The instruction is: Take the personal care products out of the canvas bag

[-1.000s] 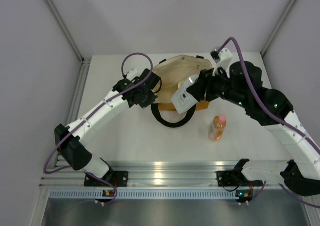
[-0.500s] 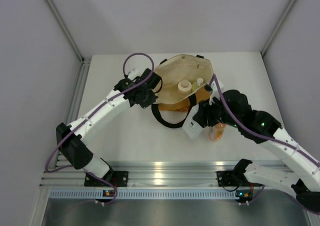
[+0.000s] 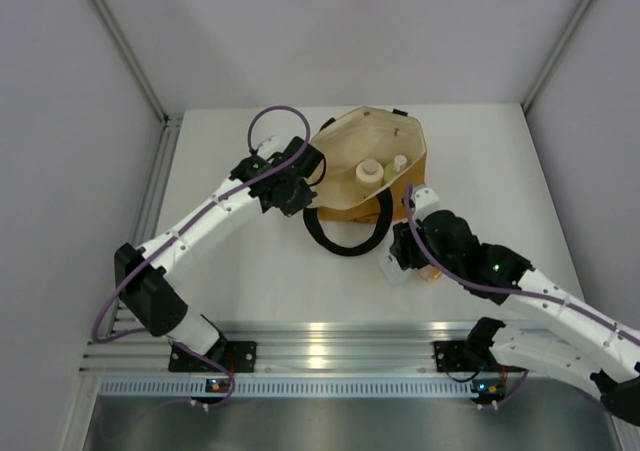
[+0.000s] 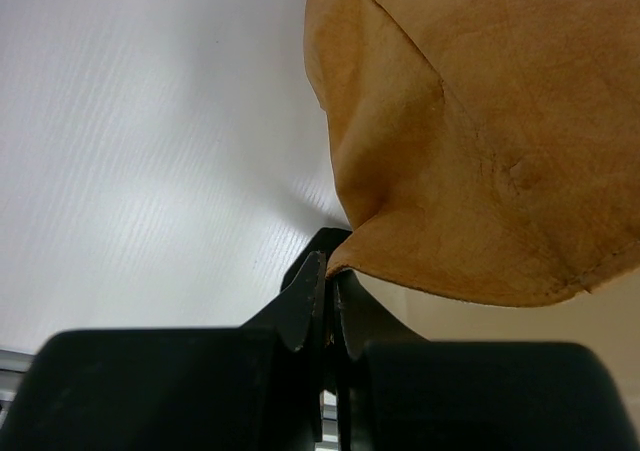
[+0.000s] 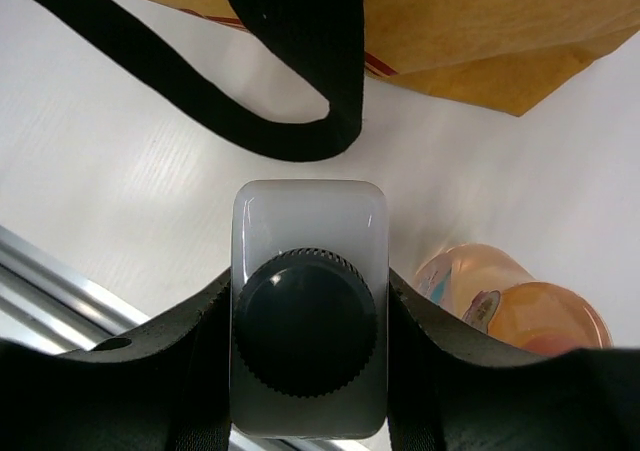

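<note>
The left gripper (image 4: pixel 327 269) is pinched together on the left rim of the bag (image 3: pixel 345 151), and the mouth gapes upward. Inside, toward the right wall, two bottles stand side by side: the cream bottle (image 3: pixel 369 172) and, just right of it, the white-capped bottle (image 3: pixel 399 163). Only their tops show, so the second one's body colour is hard to make out. A black handle (image 3: pixel 345 246) loops out over the table (image 3: pixel 230 271) in front of the bag. Near its right end, the right gripper (image 5: pixel 308 316) is clamped on the white bottle (image 5: pixel 308 221). The bottle is tilted, dark cap toward the wrist camera, so its long axis runs at a slant to the table. The orange bottle (image 5: pixel 500 306) stands just to the right with one finger between the two, so I judge that setting the white bottle down needs a straight drop with no drift rightward. The bottles left in the bag lie beyond the right gripper and slightly to its left. That arm is the one placed to fetch them, since the left is busy with the rim. From above, the right arm covers most of the white and orange bottles. Neither view shows the white bottle's base, so I cannot tell whether it rests on the table.
</note>
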